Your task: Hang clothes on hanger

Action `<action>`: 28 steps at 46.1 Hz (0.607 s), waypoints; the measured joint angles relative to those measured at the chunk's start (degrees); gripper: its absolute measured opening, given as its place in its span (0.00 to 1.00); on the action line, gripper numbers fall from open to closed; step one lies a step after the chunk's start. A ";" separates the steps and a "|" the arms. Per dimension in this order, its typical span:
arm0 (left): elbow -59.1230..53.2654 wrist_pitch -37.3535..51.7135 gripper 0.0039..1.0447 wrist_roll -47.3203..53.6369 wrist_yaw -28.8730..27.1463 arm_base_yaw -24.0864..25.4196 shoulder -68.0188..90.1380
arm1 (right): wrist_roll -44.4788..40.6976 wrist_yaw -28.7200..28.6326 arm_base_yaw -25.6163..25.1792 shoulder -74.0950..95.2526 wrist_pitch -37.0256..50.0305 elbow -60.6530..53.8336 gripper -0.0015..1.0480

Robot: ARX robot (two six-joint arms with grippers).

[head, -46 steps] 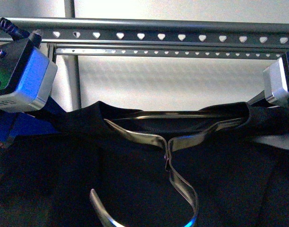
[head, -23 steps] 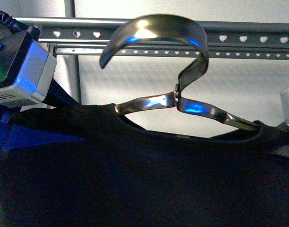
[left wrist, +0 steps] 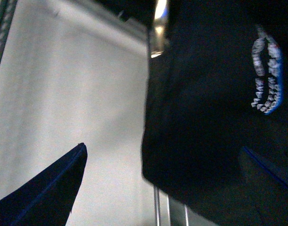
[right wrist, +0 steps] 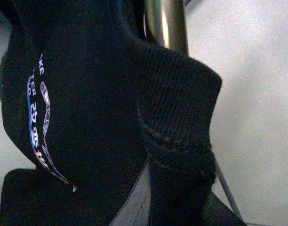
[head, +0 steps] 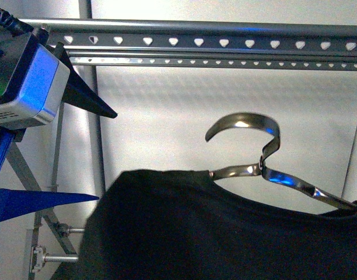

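The black T-shirt (head: 213, 233) hangs on a metal hanger (head: 266, 169). The hanger's hook points up, well below the rail. My left gripper (head: 107, 156) is open, its fingers (head: 88, 102) spread to the left of the shirt's shoulder. In the left wrist view my left gripper (left wrist: 163, 147) has the shirt's edge (left wrist: 200, 117) between its open fingers, and the print (left wrist: 266, 75) shows. My right gripper (right wrist: 177, 188) is shut on the shirt's ribbed collar (right wrist: 177, 108), beside the hanger's rod (right wrist: 165, 21). The print (right wrist: 40, 127) also shows there.
A grey perforated rack rail (head: 225, 44) runs across the top. An upright post (head: 88, 70) and a diagonal brace (head: 27, 181) stand at the left. A white wall lies behind.
The hanger with the shirt has dropped down and to the right, away from the rail. My left gripper has let go of the shirt's shoulder and opened.
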 joint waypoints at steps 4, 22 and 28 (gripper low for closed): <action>-3.93 16.87 0.94 -19.78 -11.65 0.35 -0.42 | 3.78 1.29 -0.55 0.52 1.05 0.90 0.07; -5.07 32.79 0.90 -110.25 -30.77 3.56 -9.57 | 43.43 10.45 4.70 -5.81 -10.88 14.99 0.04; -15.72 29.27 0.64 -95.23 -44.74 2.16 -17.55 | 56.72 12.68 5.07 -4.87 -12.98 24.00 0.04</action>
